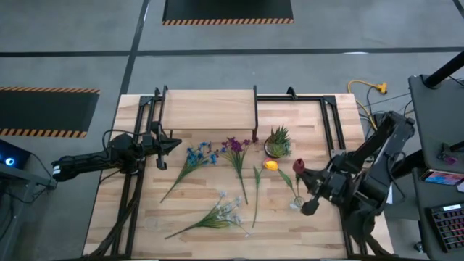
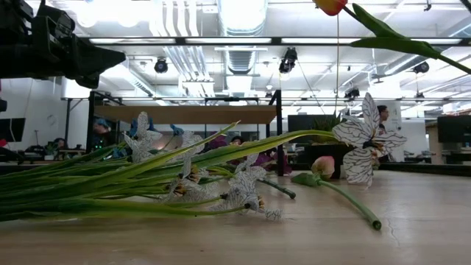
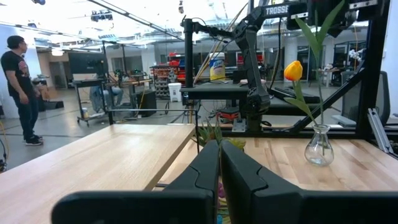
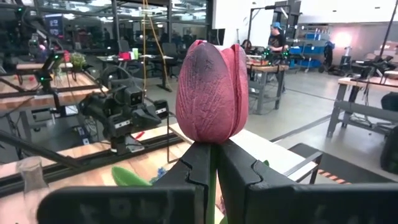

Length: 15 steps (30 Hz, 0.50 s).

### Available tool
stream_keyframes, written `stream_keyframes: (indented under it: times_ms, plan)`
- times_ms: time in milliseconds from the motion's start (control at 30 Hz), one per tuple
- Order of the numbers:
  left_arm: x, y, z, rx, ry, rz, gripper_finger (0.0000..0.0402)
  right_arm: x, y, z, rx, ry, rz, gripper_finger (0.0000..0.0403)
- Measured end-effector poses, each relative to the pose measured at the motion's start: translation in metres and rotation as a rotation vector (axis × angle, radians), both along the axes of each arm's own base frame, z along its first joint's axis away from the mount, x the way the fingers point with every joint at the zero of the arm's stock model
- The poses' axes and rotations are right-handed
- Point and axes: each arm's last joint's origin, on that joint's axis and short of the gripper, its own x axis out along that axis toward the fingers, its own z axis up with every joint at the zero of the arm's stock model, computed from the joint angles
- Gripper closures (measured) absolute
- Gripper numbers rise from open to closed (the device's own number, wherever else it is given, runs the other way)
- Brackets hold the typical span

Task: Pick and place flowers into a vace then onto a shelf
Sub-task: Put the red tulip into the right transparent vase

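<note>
The red tulip [image 4: 212,92] stem is hidden between the right tool [image 4: 213,168] fingers, and its lower end is cut off in the right wrist view. In the low view the orange tulip [image 2: 330,6] bloom is clipped by the top edge. The vase [image 1: 272,165] is small but can be made out from above. Whatever sits behind the left tool [image 3: 219,167] is hidden by its fingers.

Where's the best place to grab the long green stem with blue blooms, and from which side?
Take the blue-bloomed stem on its bare green middle, below the blooms, coming straight down with the jaws set across it. It lies flat and diagonal on the wooden table, with open wood on both sides there.
</note>
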Motion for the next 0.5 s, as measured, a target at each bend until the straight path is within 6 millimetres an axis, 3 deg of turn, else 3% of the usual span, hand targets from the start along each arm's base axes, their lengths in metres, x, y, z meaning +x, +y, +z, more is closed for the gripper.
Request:
stream_keyframes:
  times_ms: [500]
  plan:
    - [0.0, 0.0, 0.0, 0.0, 0.0, -0.001, 0.0402, 0.009, 0.028, -0.029, -0.06, 0.04, 0.03, 0.039]
